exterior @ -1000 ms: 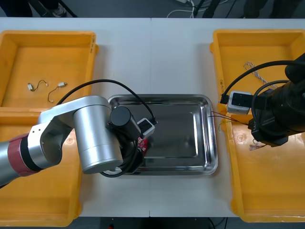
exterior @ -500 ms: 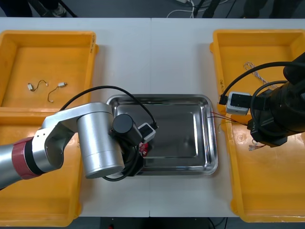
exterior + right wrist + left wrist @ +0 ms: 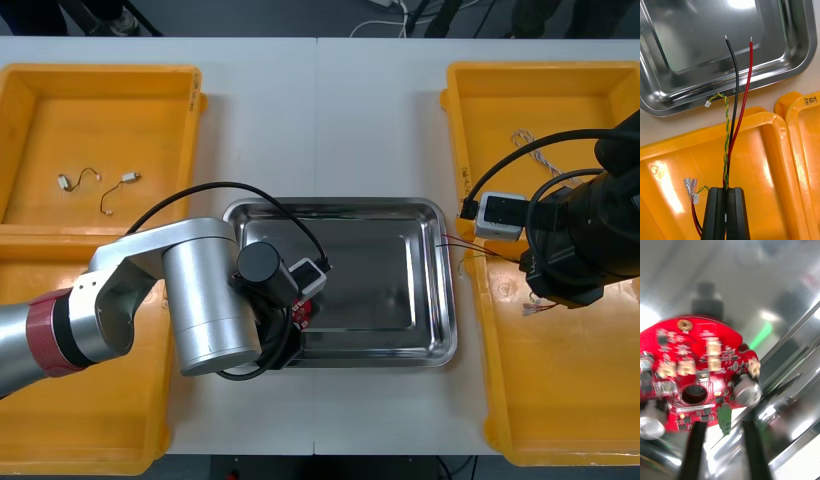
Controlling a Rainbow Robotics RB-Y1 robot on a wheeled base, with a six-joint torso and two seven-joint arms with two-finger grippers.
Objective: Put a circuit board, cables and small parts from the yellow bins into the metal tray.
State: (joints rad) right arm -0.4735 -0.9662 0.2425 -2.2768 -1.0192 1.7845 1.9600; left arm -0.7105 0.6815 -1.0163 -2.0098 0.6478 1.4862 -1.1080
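The round red circuit board (image 3: pixel 688 352) lies tilted at the near left corner of the metal tray (image 3: pixel 752 277). My left gripper (image 3: pixel 723 427) is at its near left edge, fingers apart and open. From the front, the board (image 3: pixel 301 313) peeks out beside the left arm over the tray (image 3: pixel 440 215). My right gripper (image 3: pixel 726 191) is shut on a bundle of cables: a black one (image 3: pixel 733 86), a red one (image 3: pixel 747 86) and a twisted yellow-green pair (image 3: pixel 727 127). It hangs over the near right yellow bin (image 3: pixel 763 168), and the cable ends reach over the tray's rim (image 3: pixel 797 63).
Short cable pieces (image 3: pixel 100 185) lie in the far left yellow bin (image 3: pixel 40 100). A thin twisted cable (image 3: pixel 530 145) lies in the far right bin. The metal-tipped other ends (image 3: pixel 690 185) of the held cables hang above the bin floor beside the right fingers.
The left arm has shifted slightly toward the tray's near left corner and its fingers have opened, letting go of the board. The right arm has stayed put with its cables.
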